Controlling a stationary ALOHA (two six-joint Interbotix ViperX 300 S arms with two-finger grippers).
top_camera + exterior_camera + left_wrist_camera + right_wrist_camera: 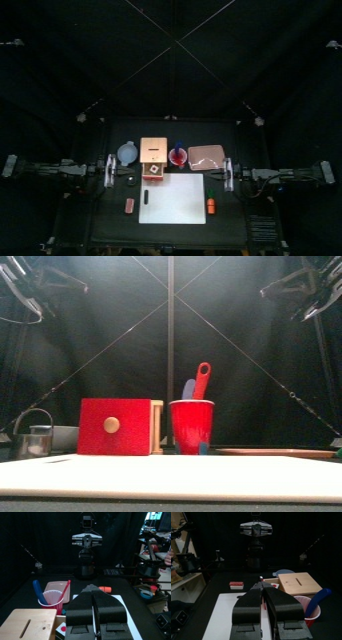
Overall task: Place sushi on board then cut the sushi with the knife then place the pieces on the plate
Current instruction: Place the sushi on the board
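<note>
Pale wooden box (pixel 155 150) seen at back middle of table (pixel 100 225), red drawer front (pixel 114 426) turned toward front edge. Blue-grey bowl (pixel 127 152) set just left of box. Red cup (pixel 178 157) stood upright just right of box. Metal cutter (pixel 36 438) with wire handle seen low at far left in front view. Small red toy (pixel 130 205) laid nearer front, on left. Small orange toy (pixel 211 206) laid on right, well apart from red one.

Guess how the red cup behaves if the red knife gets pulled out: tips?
Probably tippy: the red cup is tall and tapers toward its base. The red knife and blue knife lean out well above the rim, so a sideways pull could lever it over. Looks like light plastic; may slide too.
</note>
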